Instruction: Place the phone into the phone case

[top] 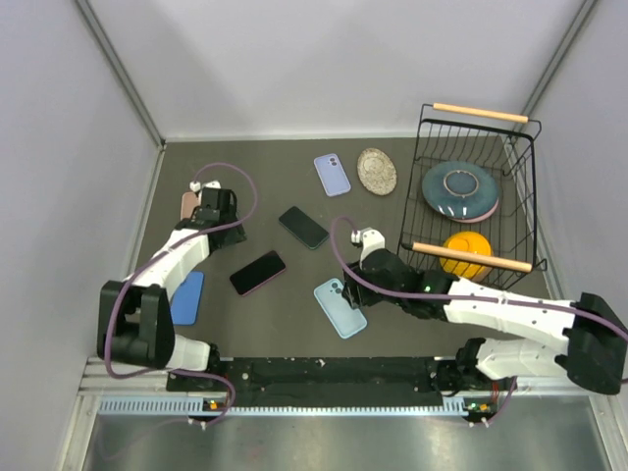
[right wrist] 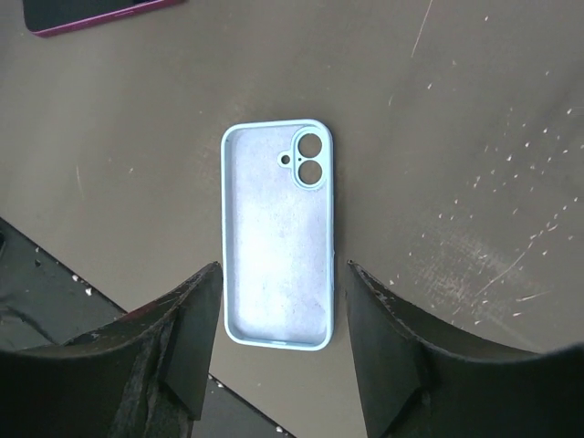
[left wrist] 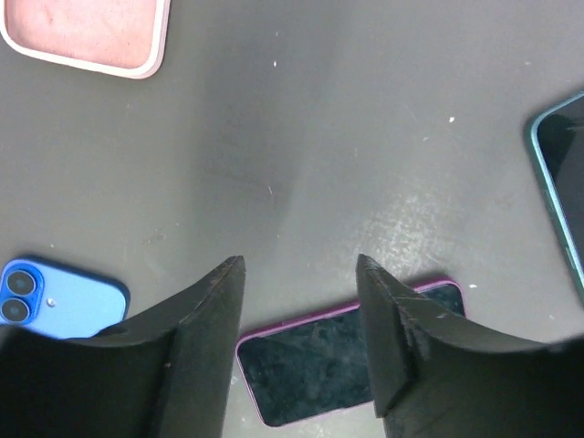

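Note:
The empty light blue phone case (top: pixel 340 307) lies open side up near the front middle of the table. In the right wrist view the case (right wrist: pixel 277 234) sits just beyond and between my open right gripper (right wrist: pixel 283 266), which hovers over it (top: pixel 353 287). A black phone with a magenta rim (top: pixel 258 272) lies left of the case, screen up. It shows between the fingers of my open, empty left gripper (left wrist: pixel 299 263) in the left wrist view (left wrist: pixel 351 360). The left gripper (top: pixel 228 228) hovers at the left, up and left of that phone.
A pink case (top: pixel 189 204), a blue phone (top: pixel 186 296), a teal-rimmed dark phone (top: pixel 303 227) and a lavender case (top: pixel 332 174) lie around. A speckled dish (top: pixel 377 170) sits at the back. A wire basket (top: pixel 520 196) with a blue plate and an orange object stands right.

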`<state>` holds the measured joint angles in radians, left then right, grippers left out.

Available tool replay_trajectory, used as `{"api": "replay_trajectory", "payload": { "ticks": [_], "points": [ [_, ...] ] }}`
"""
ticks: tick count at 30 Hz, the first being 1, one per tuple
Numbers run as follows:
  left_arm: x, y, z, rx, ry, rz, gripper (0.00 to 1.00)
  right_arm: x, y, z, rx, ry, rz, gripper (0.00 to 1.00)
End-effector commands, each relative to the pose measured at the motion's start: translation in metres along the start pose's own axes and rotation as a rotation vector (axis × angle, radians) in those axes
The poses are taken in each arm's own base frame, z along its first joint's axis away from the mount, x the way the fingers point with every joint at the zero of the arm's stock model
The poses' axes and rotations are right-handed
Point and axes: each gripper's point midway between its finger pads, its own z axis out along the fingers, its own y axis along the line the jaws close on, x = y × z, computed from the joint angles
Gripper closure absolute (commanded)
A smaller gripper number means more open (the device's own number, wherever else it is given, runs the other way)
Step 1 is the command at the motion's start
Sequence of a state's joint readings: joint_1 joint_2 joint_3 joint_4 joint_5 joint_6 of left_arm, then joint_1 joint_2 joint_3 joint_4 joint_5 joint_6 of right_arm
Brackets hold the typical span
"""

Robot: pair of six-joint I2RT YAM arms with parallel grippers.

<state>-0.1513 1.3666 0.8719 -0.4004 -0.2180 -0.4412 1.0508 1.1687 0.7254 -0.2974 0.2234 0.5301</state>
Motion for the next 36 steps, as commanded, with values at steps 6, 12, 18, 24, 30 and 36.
{"api": "replay_trajectory", "payload": {
  "ticks": [6, 12, 18, 24, 30, 36],
  "points": [
    [0.039, 0.014, 0.030, -0.095, 0.154, -0.010, 0.47, -0.013, -0.003, -0.025, -0.029, -0.062, -0.053, 0.39],
    [0.057, 0.018, 0.027, -0.085, 0.189, -0.023, 0.47, -0.021, -0.011, -0.042, -0.009, -0.106, -0.065, 0.36],
    [0.084, 0.021, 0.023, -0.098, 0.285, -0.073, 0.45, -0.025, -0.013, -0.054, -0.023, -0.147, -0.054, 0.36],
    [0.109, 0.015, 0.010, -0.052, 0.368, -0.130, 0.43, -0.024, -0.017, -0.063, -0.027, -0.164, -0.051, 0.35],
    [0.131, 0.004, -0.018, 0.042, 0.402, -0.271, 0.42, -0.019, -0.026, -0.067, -0.009, -0.178, -0.039, 0.35],
    [0.132, -0.029, -0.053, 0.180, 0.341, -0.227, 0.37, -0.025, -0.028, -0.072, 0.001, -0.204, -0.046, 0.34]
  ]
}}
